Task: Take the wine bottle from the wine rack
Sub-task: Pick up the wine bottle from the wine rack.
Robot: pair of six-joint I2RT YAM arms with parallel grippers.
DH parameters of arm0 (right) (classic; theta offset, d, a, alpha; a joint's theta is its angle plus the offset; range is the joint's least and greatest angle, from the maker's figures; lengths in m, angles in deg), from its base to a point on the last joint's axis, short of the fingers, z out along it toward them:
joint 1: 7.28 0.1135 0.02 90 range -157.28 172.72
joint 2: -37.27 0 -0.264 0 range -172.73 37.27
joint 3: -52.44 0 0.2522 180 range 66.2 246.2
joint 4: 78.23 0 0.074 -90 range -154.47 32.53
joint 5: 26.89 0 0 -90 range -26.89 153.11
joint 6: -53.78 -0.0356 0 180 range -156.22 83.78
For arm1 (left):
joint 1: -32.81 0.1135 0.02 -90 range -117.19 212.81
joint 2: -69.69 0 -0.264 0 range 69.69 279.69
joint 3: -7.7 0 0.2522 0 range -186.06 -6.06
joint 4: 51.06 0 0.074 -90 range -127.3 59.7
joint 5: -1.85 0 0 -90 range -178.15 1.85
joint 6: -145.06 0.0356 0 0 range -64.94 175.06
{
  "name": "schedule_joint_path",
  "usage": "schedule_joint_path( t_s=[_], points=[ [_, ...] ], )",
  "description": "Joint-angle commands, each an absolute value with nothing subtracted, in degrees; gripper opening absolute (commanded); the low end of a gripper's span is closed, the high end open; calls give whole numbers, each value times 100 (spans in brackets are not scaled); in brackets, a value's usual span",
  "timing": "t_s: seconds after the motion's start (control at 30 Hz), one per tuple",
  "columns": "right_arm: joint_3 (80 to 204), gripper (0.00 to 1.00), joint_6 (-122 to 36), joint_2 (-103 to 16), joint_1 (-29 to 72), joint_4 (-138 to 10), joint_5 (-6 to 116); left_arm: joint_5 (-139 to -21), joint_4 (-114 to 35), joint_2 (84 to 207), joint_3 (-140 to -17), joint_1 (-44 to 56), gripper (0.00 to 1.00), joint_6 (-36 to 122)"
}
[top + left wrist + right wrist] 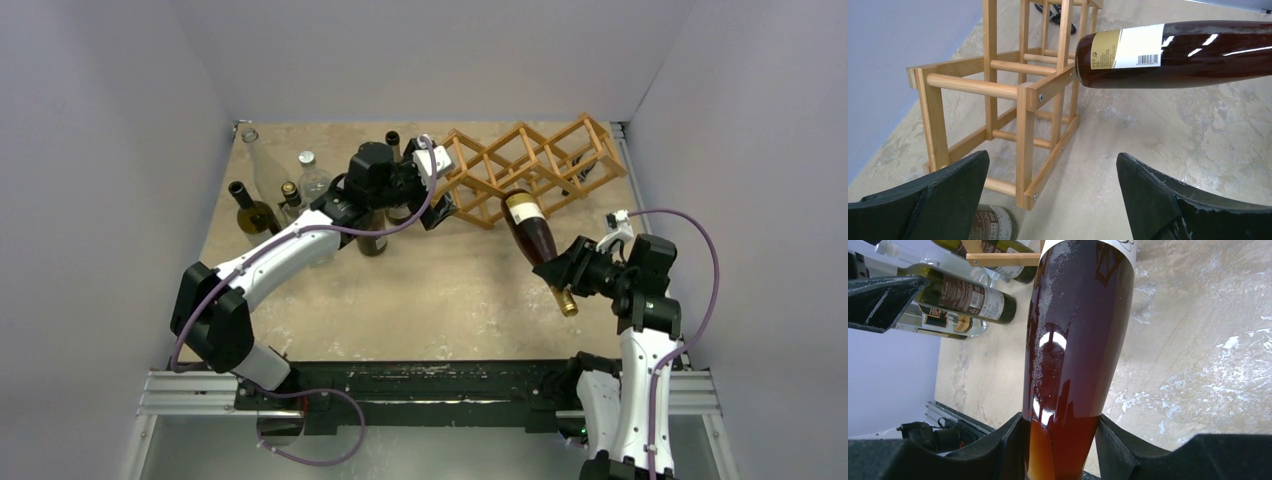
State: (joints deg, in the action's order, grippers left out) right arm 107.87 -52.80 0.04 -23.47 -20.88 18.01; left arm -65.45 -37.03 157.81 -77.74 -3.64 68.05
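Now my right gripper (1059, 422) clamps the wine bottle (530, 238) near its neck, base pointing away and slightly left at the wine rack (520, 165); left gripper (1052, 156) gapes empty.

Glossy brown glass wine bottle (1073, 340) with paper label (1128, 47); wine rack (1025, 125) — smooth pale wood; table (1173, 130) — matt, stone-patterned.

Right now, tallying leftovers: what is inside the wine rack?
Visible cells of the wine rack hold nothing; the brown wine bottle, in the right gripper, has its base at the front edge. The left gripper hides the left end from above.
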Motion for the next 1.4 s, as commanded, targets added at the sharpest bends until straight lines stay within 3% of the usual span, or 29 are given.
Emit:
schedule_joint_path(
  t_s=[0.0,0.83,1.37],
  points=[
    [11136,0,-5200,203,-2362,-3970,639,-6330,-3994,15364,-7514,-414,100,6550],
    [11100,0,-4967,-253,-2358,-3587,330,-6961,-4068,13419,-5692,-1630,100,7439],
    [11208,0,-4350,-459,-2351,-2646,82,-8366,-5289,13069,-4257,-2949,100,7830]
  ],
)
